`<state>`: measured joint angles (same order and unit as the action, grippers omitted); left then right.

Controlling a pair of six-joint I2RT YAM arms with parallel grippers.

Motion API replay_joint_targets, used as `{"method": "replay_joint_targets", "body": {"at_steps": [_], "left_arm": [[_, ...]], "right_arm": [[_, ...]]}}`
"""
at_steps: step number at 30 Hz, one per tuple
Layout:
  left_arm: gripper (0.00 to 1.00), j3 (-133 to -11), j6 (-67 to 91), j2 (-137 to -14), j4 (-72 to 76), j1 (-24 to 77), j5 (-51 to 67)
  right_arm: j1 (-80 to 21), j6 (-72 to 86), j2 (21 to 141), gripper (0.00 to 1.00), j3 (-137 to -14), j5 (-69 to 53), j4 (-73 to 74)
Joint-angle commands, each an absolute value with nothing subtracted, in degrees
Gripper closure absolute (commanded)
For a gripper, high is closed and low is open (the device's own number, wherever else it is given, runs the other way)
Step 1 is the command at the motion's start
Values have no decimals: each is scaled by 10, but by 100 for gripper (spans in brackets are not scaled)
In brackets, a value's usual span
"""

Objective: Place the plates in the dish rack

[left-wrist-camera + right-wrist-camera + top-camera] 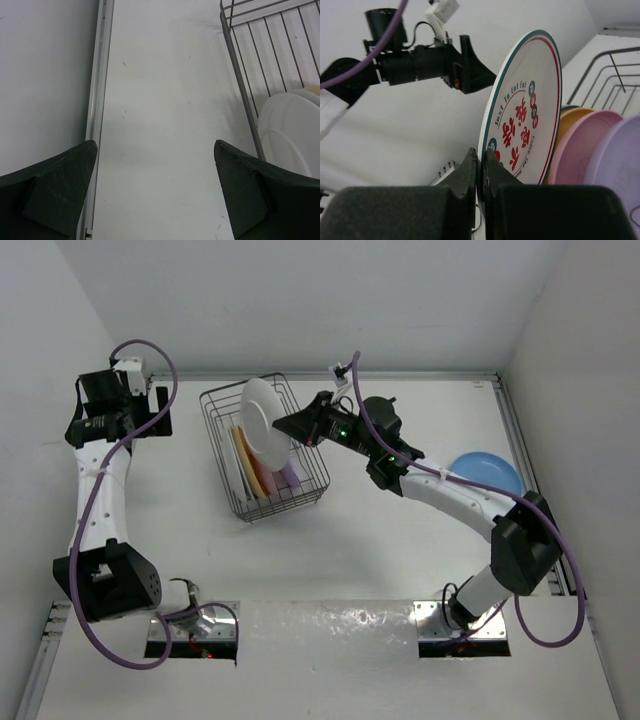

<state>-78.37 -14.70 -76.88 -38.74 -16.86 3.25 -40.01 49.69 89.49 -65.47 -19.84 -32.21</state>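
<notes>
A white plate [262, 420] with a grey-green rim and red printed centre [525, 110] stands on edge over the wire dish rack [218, 445], at its far end. My right gripper [288, 426] [481, 162] is shut on this plate's rim. Yellow [570, 122], pink [585, 145] and purple [620, 165] plates stand upright in the rack behind it. A blue plate [487, 472] lies on the table at the right, partly hidden by my right arm. My left gripper [160, 412] [155, 145] hangs open and empty, left of the rack [240, 75].
A metal rail [97, 75] runs along the table's left edge beside the wall. My left arm's wrist [420, 62] shows beyond the held plate. Walls close in the table at left, back and right.
</notes>
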Motion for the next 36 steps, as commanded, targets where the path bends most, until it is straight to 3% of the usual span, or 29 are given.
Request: {"method": "replay_joint_targets", "body": {"at_steps": [1,25,36], "left_arm": [[1,-779,-149,-744,-366,-170,37],[1,-773,-151,-746,-360,-170,38],[1,-767,-151,-742,-364,-170,37]], "right_arm": [[-407,480,882,100,-663,-154,-373],[-414,444,878,100,-718,-161,-334],[-445,392,893,100,-704,-91,-304]]}}
